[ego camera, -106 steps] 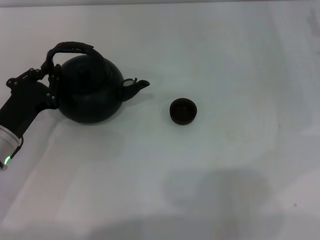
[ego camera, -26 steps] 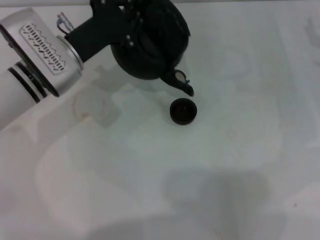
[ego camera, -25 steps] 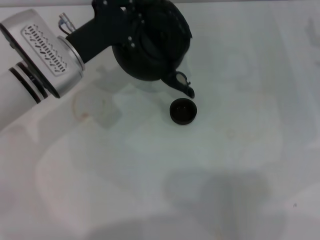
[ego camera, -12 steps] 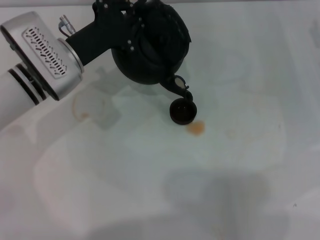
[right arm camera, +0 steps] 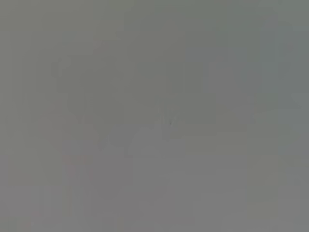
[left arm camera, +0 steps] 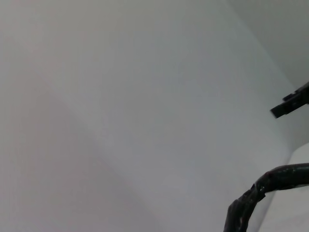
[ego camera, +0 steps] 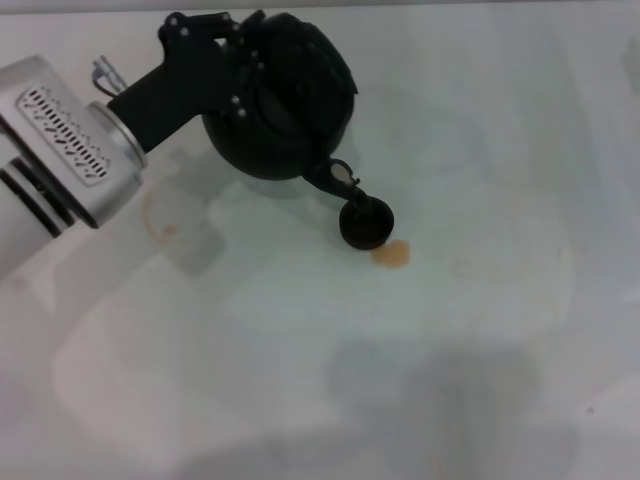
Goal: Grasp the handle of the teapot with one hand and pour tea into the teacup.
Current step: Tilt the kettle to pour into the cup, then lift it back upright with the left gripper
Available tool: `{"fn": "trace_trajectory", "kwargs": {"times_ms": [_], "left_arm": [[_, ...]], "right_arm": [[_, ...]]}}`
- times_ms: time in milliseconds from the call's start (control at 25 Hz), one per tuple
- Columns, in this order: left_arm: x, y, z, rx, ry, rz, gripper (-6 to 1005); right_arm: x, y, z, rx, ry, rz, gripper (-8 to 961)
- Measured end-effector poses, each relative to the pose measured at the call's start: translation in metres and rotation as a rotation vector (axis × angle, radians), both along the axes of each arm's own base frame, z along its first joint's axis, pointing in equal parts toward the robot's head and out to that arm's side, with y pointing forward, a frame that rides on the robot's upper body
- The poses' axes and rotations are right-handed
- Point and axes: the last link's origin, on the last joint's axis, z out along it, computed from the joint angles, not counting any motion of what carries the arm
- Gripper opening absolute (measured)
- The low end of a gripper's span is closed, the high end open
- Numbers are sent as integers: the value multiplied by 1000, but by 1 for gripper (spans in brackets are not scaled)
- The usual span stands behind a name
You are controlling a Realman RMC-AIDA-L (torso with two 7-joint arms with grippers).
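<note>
The large black teapot [ego camera: 285, 105] hangs in the air, tilted with its spout [ego camera: 340, 182] pointing down at the rim of the small dark teacup [ego camera: 367, 224]. My left gripper [ego camera: 232, 45] is shut on the teapot's handle at the pot's top; in the head view the gripper's black body hides most of the handle. In the left wrist view a dark wrapped stretch of the handle [left arm camera: 263, 191] shows. The teacup stands upright on the white table [ego camera: 480, 150]. My right gripper is out of view.
A small amber puddle of tea [ego camera: 391, 254] lies on the table just in front of and to the right of the cup. My silver left forearm [ego camera: 60, 160] reaches in from the left. The right wrist view shows only plain grey.
Since 4.2 s ago the teapot was lifted and tilted over the cup. A tea puddle appeared beside the cup. In the last half second the arm and pot shifted left.
</note>
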Motion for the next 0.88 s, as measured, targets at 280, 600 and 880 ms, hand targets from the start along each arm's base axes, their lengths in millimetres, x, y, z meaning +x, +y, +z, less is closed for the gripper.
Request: {"fn": "trace_trajectory", "kwargs": {"times_ms": [280,600,880], "left_arm": [[-5,-1,5,19,-7,10,105],[-3,3,5,-3,29,-14,105],[-1,4,4,-9,35,-22,105]], "right_arm": [[-1,1,-1,-3,1,2,828],[-2,1,-2,-4,4,2,828],[-1,0,-3,-2,18,-1,828]]}}
